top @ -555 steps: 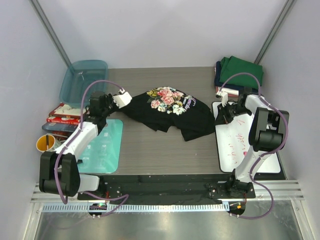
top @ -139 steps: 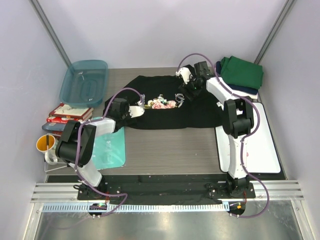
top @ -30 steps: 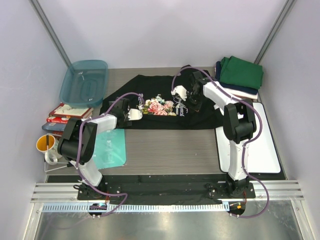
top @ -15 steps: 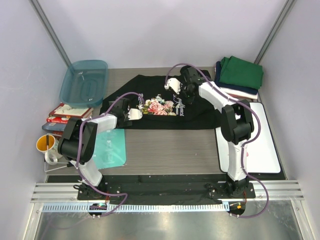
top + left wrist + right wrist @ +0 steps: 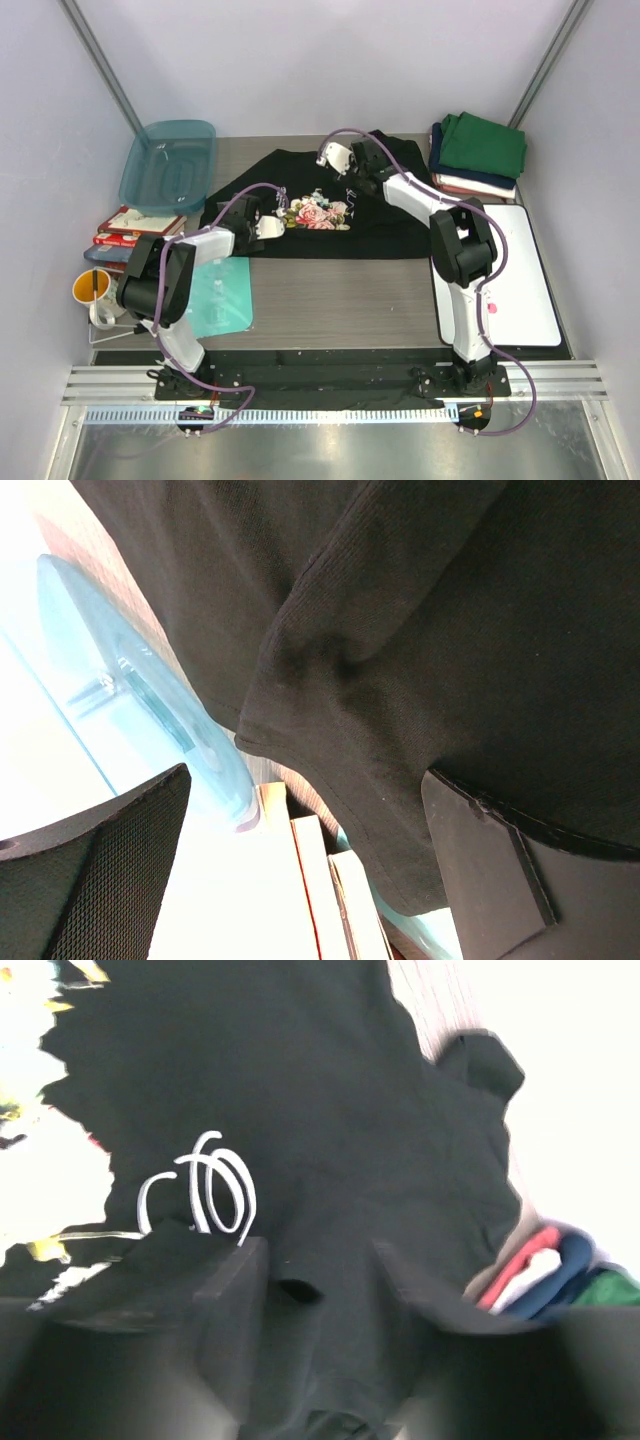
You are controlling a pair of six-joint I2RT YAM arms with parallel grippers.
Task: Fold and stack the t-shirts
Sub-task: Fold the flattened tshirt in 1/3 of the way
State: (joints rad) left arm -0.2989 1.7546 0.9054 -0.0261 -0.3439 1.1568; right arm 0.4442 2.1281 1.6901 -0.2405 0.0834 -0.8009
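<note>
A black t-shirt (image 5: pixel 390 225) with a floral print (image 5: pixel 320 213) and white script (image 5: pixel 205 1195) lies spread flat across the table's far half. My right gripper (image 5: pixel 350 170) hovers low over its back edge near the collar. In the right wrist view the right gripper (image 5: pixel 318 1260) stands open, with a loose ridge of black cloth (image 5: pixel 330 1090) lying between its fingers. My left gripper (image 5: pixel 255 215) is at the shirt's left sleeve. The left wrist view shows that gripper (image 5: pixel 300 870) wide open, the sleeve hem (image 5: pixel 400 810) between the jaws. Folded t-shirts (image 5: pixel 480 150), green on top, are stacked at the back right.
A teal tub (image 5: pixel 168 163) sits at the back left, with books (image 5: pixel 125 228) and a yellow cup (image 5: pixel 92 288) in front of it. A teal mat (image 5: pixel 215 290) lies by the left arm. A white board (image 5: pixel 510 275) lies beside the right arm.
My right gripper has slid left and back across the shirt toward the collar, and its jaws have gone from shut to open. The left arm has come down, and its gripper has gone from shut to wide open.
</note>
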